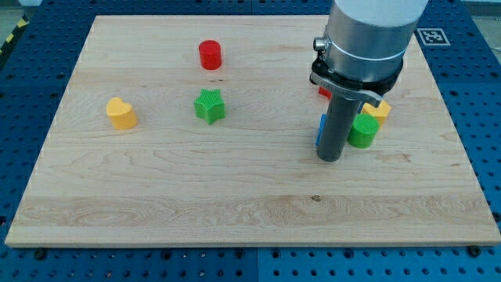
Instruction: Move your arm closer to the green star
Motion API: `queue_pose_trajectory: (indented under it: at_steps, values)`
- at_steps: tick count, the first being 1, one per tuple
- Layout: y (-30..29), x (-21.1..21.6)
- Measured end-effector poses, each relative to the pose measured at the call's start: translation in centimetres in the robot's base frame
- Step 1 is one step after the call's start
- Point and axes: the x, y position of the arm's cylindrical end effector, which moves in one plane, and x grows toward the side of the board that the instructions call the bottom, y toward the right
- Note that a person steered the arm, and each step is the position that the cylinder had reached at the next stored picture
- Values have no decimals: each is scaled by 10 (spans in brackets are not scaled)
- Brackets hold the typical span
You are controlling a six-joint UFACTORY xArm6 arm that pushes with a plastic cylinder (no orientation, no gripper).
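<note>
Wooden surface (235, 196) on a blue perforated bench, blocks scattered, rod down at the view's right.

No jaws show on this arm, only a rod; my tip (330, 159) rests at about 3 o'clock from the green star (210, 106), well apart from it. A red cylinder (210, 55) sits at the star's 12 o'clock, a yellow heart (121, 113) at its 9. Just beside my tip are a green cylinder (364, 131), a yellow block (378, 111), and blue (321, 129) and red (323, 92) slivers of unclear shape.

The pale wooden board (235, 196) shows light, streaked grain. On it are a bright green star block (210, 106), a red cylinder block (210, 55), a yellow heart-shaped block (121, 113), a green ridged cylinder block (364, 131), and slivers of blue block (321, 129), yellow block (379, 110) and red block (323, 92).
</note>
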Motion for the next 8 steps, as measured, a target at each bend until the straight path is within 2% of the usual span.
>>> queue_pose_trajectory:
  at_steps: [1, 2, 3, 4, 5, 6, 8]
  values:
    - [0, 20]
    - [-17, 22]
    - [-57, -1]
    - [-66, -23]
    - [-101, -25]
    - [-138, -45]
    - [-185, -19]
